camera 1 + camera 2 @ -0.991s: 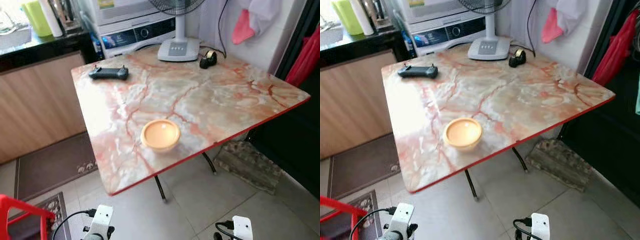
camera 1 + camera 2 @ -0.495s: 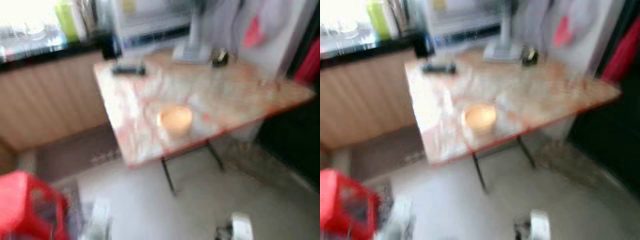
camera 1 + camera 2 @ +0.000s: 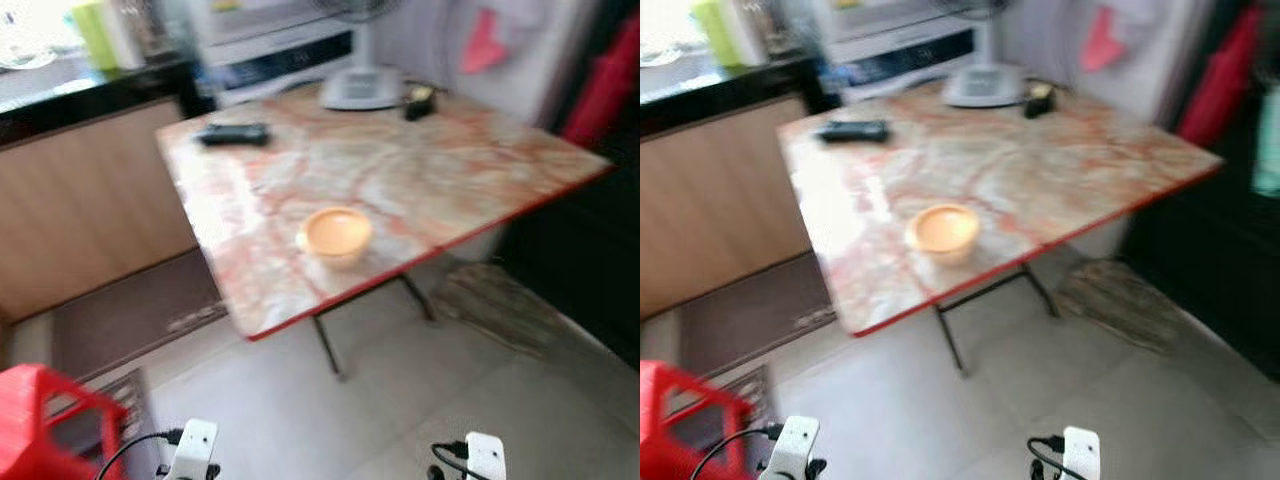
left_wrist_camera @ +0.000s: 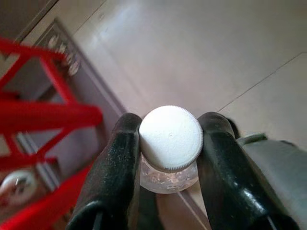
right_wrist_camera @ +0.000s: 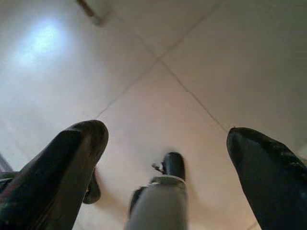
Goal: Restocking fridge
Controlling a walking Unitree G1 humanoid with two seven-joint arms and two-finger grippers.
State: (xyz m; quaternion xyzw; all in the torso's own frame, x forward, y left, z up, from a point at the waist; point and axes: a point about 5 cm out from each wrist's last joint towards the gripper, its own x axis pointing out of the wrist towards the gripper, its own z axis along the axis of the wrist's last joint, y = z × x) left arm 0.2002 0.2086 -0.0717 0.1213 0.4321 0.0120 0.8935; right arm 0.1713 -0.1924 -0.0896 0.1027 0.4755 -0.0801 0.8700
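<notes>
We carry a white-capped bottle clamped in the left gripper for fridge stocking, right gripper spread wide, empty.

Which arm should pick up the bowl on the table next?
Probably the right. The right gripper hangs open with nothing in it, while the left gripper is shut on a white-capped bottle. The bowl sits near the table's front edge.

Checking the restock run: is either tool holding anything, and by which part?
The left tool grips a clear bottle at its neck, just under the white cap. The right tool is open, holding nothing.
</notes>
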